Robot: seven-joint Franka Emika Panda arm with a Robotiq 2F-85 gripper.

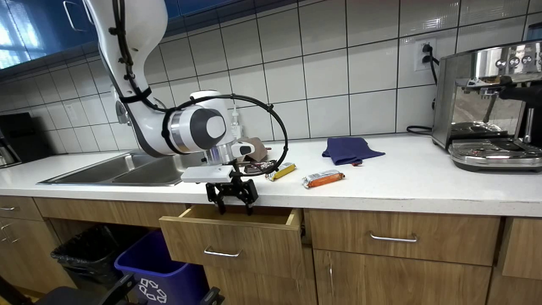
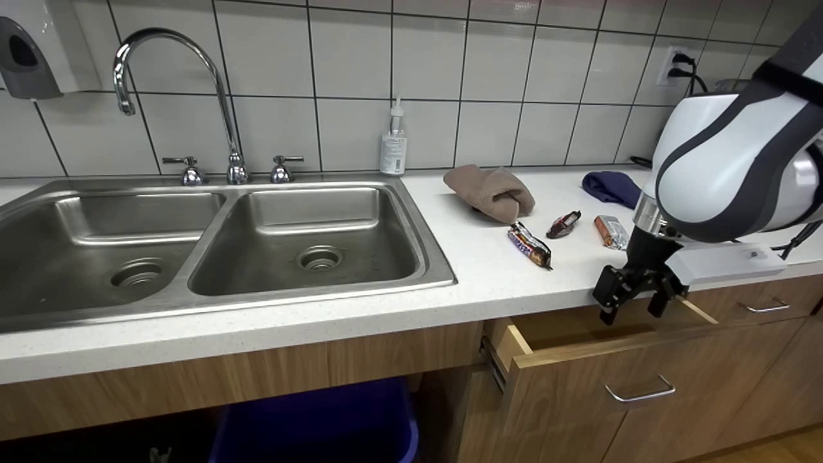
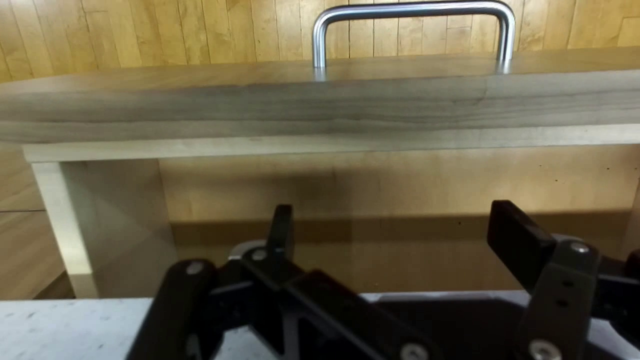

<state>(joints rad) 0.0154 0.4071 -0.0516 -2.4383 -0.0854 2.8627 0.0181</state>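
Observation:
My gripper [image 3: 392, 215] points down with its black fingers [image 3: 520, 240] spread wide and nothing between them. It hangs over the pulled-out wooden drawer [image 1: 254, 225], just in front of the counter edge; in both exterior views its tips are near the level of the drawer's rim, and contact cannot be made out. Bare wood shows inside the drawer in the wrist view, beyond which is its metal handle [image 3: 415, 9]. On the counter behind the gripper lie an orange-and-silver bar [image 1: 324, 178], a dark wrapped bar [image 2: 530, 245] and a small dark-red packet [image 2: 564, 224].
A brown cloth [image 2: 492, 193] and a navy cloth [image 1: 351, 149] lie farther back on the white counter [image 1: 402, 182]. The double sink [image 2: 437, 270] is to one side, the coffee machine [image 1: 444, 101] to the other. A blue recycling bin [image 1: 165, 279] stands below, beside the drawer.

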